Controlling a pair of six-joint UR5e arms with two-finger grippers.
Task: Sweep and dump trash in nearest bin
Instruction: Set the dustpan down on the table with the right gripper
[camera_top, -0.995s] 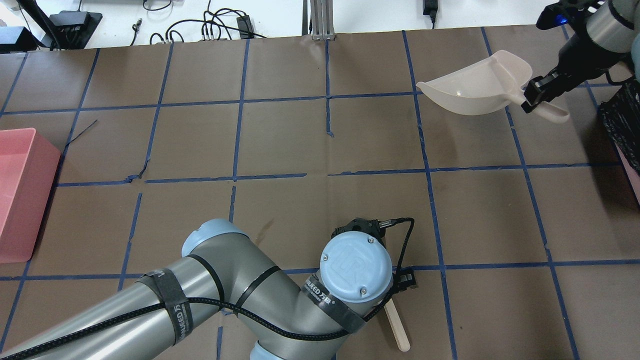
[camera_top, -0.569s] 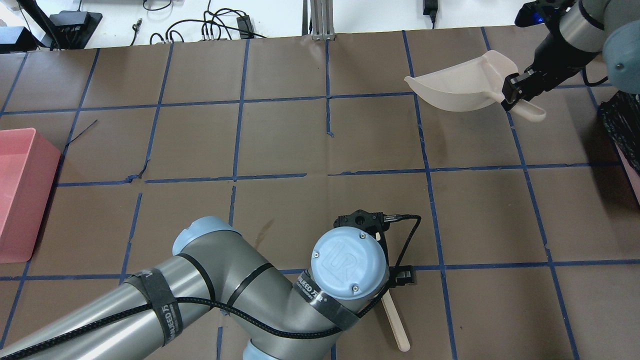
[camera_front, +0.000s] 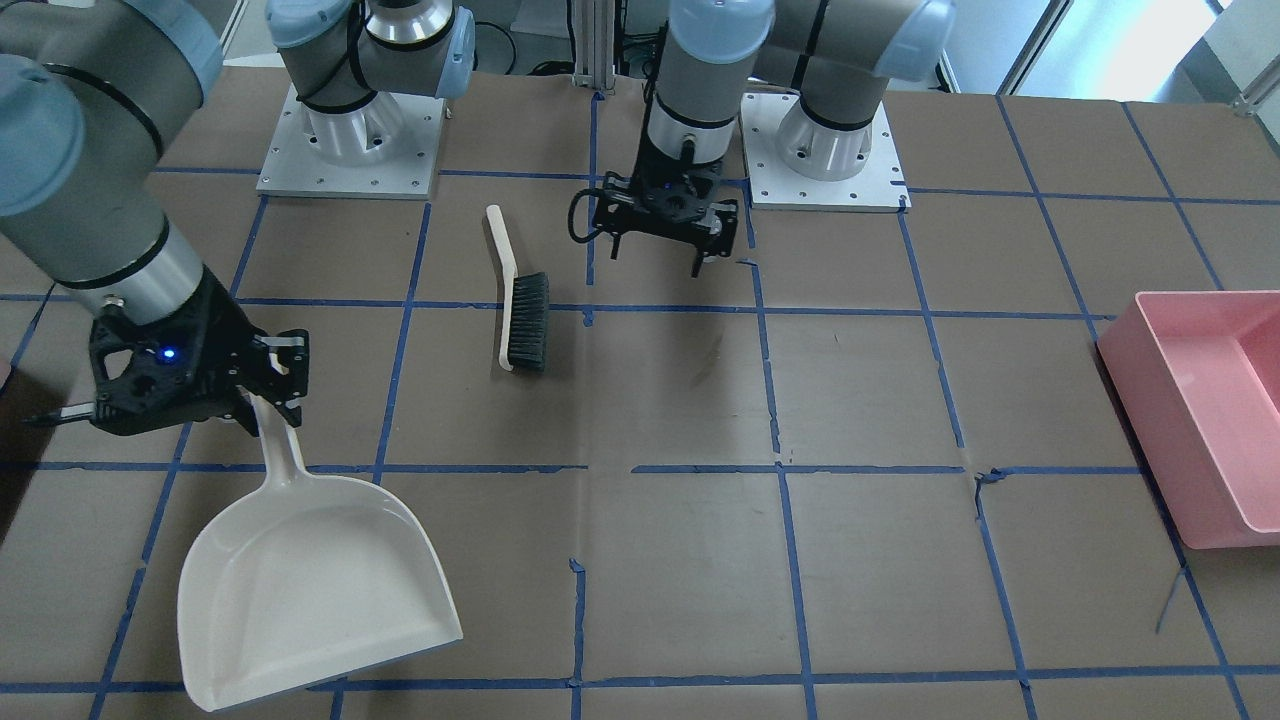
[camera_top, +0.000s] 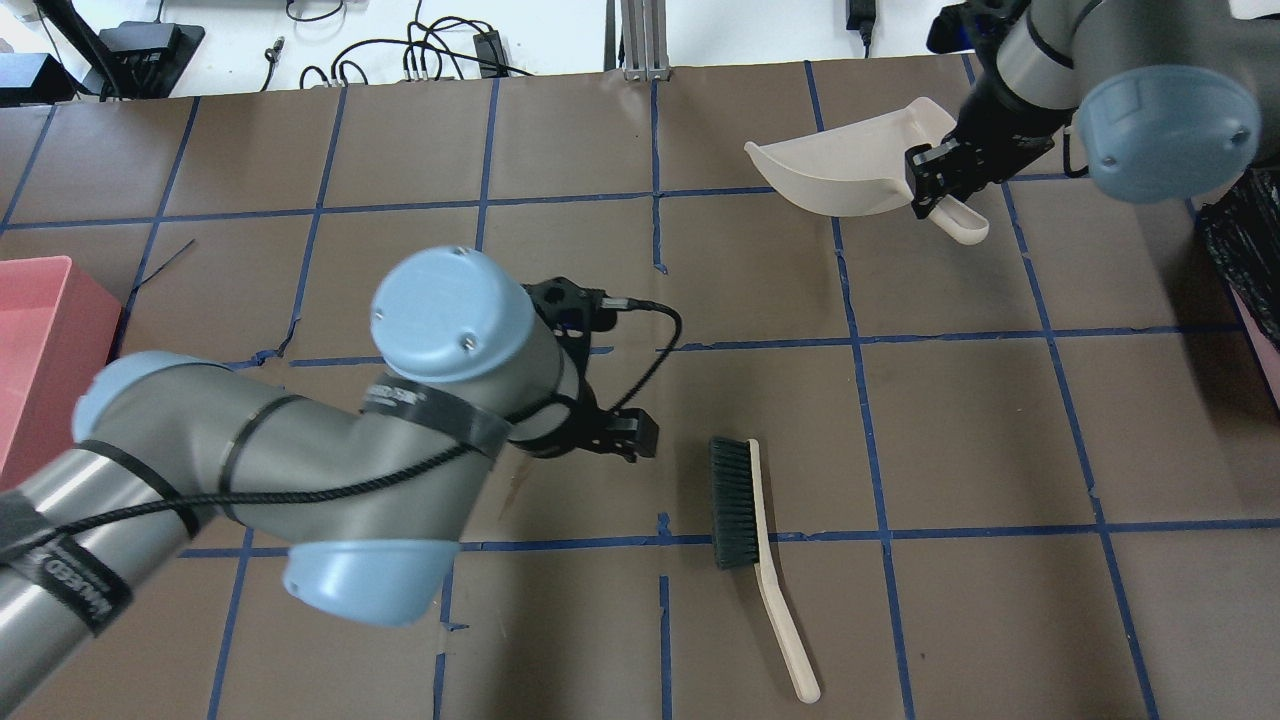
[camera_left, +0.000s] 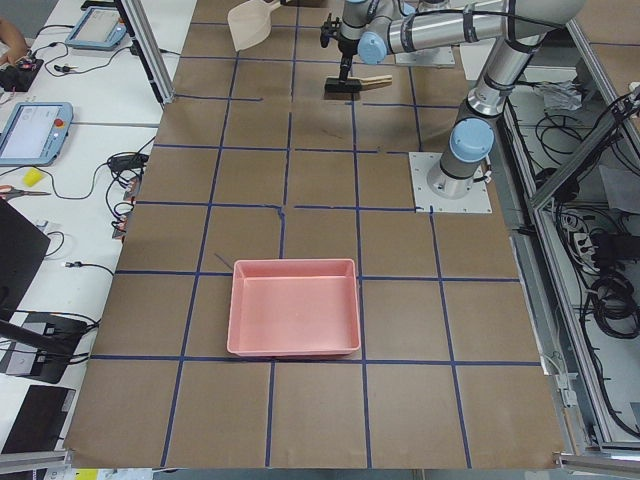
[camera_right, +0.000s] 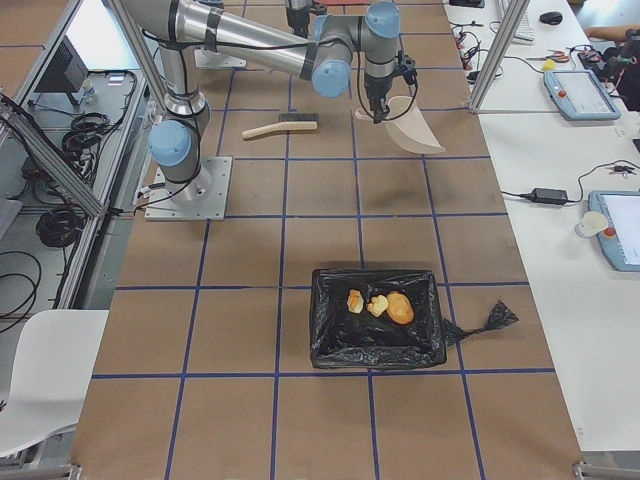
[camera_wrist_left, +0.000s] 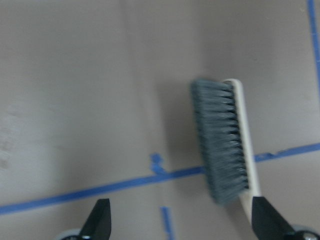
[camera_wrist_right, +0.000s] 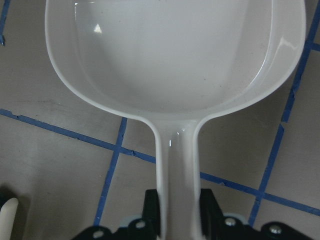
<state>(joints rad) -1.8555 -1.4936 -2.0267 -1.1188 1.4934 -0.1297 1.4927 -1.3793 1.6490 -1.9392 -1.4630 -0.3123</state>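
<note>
Overhead: looks forward and down from behind the robot. Front-facing: faces back from across the table (camera_front: 900, 400), steeply down; shares with it the brush (camera_front: 525, 320) and dustpan (camera_front: 300, 570). Side views: far off at either end, looking along past the pink bin (camera_left: 295, 345) or black-lined bin (camera_right: 325, 345). Wrist views: close, looking down on brush and dustpan.

Overhead, the black-bag-lined bin (camera_top: 1242, 262) is cut by the right edge, the pink plastic tub (camera_top: 48, 400) by the left. The blurred left wrist view crops the handle of the dark-bristled, cream-backed brush (camera_wrist_left: 222, 145); the right wrist view crops the front of the white plastic dustpan (camera_wrist_right: 175, 60).
</note>
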